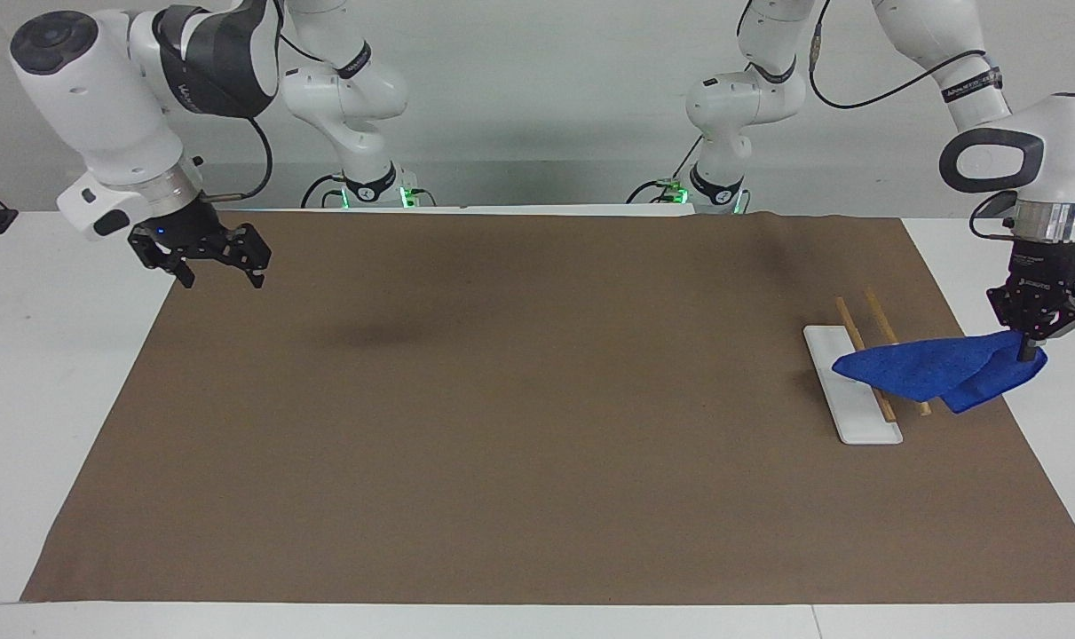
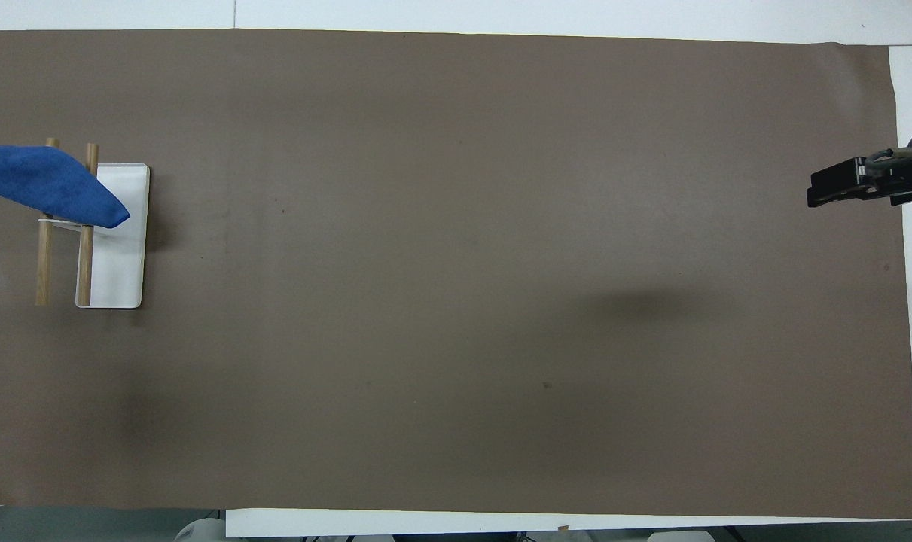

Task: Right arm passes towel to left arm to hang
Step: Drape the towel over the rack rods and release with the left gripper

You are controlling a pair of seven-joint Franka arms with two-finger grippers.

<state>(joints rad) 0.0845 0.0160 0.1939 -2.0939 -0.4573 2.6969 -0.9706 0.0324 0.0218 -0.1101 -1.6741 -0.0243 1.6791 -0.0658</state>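
The bright blue towel (image 1: 928,373) lies across the two wooden rods (image 1: 859,330) of a rack with a white base (image 1: 857,417), at the left arm's end of the table. My left gripper (image 1: 1030,352) is shut on the towel's outer end and holds it up beside the rack, over the mat's edge. In the overhead view the towel (image 2: 41,184) covers the rods (image 2: 85,263) and a corner of the base (image 2: 120,263); the left gripper is outside that view. My right gripper (image 1: 222,280) is open and empty, waiting above the mat's edge at the right arm's end (image 2: 821,184).
A brown mat (image 1: 519,426) covers most of the white table (image 1: 58,373). The rack stands on the mat near its edge at the left arm's end.
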